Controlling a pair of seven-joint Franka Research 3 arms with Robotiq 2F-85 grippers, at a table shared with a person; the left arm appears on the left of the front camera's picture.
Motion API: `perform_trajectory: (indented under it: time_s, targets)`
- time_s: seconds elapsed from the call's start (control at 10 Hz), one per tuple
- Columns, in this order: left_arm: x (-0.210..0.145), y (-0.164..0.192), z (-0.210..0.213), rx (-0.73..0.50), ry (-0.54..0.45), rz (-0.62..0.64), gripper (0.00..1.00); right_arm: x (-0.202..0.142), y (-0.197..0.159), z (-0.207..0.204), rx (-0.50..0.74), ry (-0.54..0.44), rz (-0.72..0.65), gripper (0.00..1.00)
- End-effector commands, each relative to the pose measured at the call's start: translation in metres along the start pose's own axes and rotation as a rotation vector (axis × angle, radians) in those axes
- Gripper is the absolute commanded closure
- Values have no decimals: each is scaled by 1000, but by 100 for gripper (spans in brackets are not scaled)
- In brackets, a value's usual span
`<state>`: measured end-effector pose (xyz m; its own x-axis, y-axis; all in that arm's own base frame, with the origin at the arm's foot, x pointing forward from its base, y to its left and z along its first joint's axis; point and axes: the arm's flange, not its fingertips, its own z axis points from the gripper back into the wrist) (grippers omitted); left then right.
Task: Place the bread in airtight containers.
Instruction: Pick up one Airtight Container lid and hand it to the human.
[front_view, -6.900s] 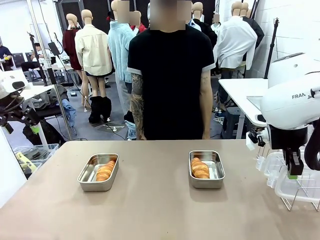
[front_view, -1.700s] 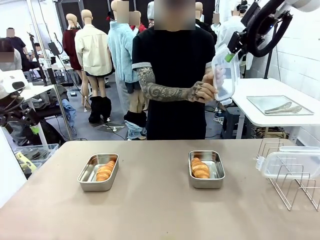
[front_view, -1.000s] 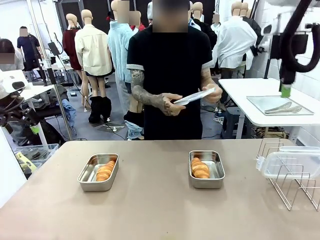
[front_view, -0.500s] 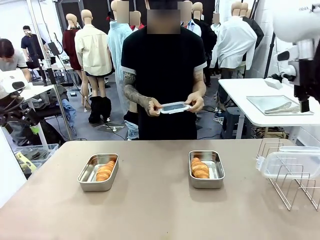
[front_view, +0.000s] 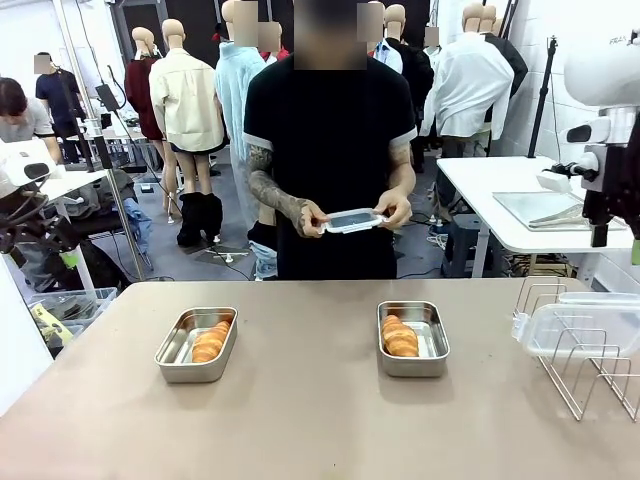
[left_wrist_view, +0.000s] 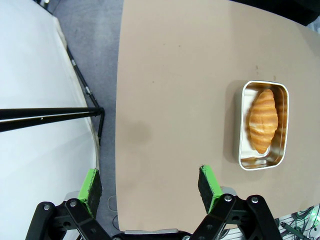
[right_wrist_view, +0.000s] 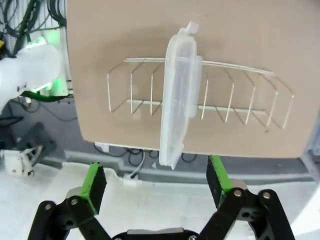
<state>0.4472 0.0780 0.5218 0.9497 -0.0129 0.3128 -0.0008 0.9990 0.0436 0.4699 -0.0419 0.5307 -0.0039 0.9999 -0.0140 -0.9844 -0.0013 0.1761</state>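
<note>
A croissant (front_view: 211, 341) lies in the left tin (front_view: 196, 343) and another (front_view: 400, 336) in the right tin (front_view: 413, 338), both uncovered, so only lidding seems left. The person's hands (front_view: 310, 217) grip one lid (front_view: 351, 219) flat by its ends, likely ready to press down. The spare lid (right_wrist_view: 179, 95) stands on edge in the rack (right_wrist_view: 240, 107), easy to pinch. The right gripper (right_wrist_view: 156, 175) points down over it, fingers apart, empty. The left gripper (left_wrist_view: 150, 184), equally spread, hangs above the table (left_wrist_view: 175, 75) edge.

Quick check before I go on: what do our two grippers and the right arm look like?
Left gripper and right gripper: black linkages with silver pivot pins, green pads. Right arm: rounded white shell with dark lettering, black wrist section.
</note>
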Motion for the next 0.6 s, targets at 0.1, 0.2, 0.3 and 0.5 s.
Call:
perform_trajectory:
  time_s: [0.1, 0.2, 0.3, 0.5]
  targets:
    - [-2, 0, 1, 27, 3, 17, 0, 0, 0, 0, 0, 0, 0, 0]
    - [-2, 0, 1, 27, 3, 17, 0, 0, 0, 0, 0, 0, 0, 0]
    - [-2, 0, 1, 27, 3, 17, 0, 0, 0, 0, 0, 0, 0, 0]
    - [-2, 0, 1, 27, 3, 17, 0, 0, 0, 0, 0, 0, 0, 0]
